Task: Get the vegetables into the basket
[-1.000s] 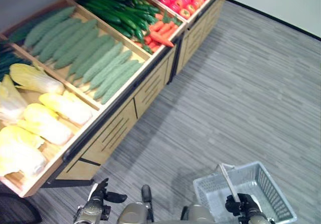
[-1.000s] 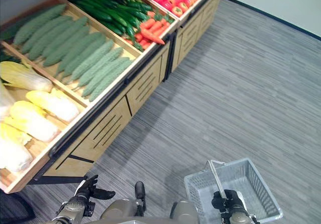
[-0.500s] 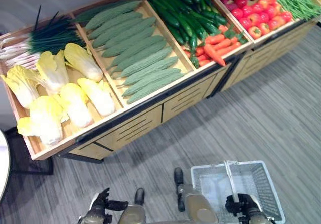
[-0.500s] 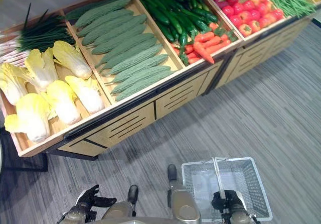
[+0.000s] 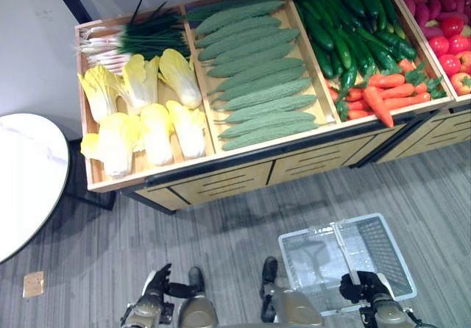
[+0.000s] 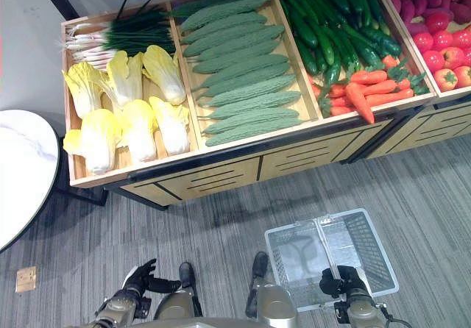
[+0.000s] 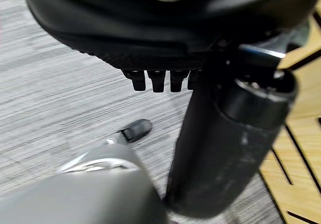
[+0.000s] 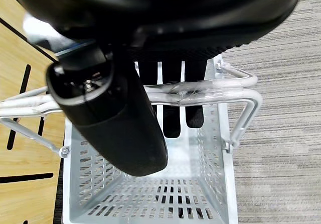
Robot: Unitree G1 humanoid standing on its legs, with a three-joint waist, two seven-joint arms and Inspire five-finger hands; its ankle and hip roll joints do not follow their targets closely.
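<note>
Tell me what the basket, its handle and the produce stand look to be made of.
The pale grey slotted basket looks like moulded plastic with a matte finish: uniform colour, regular slot grid. Its thin handle, gripped by the right hand, looks like bright metal wire, glossy with highlights. The light tan produce stand looks like unpainted wood or wood veneer, with black slots.

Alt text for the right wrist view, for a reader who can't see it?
The right hand curls its fingers round the pale handle of a grey plastic basket, which hangs empty below it over grey striped floor.
</note>
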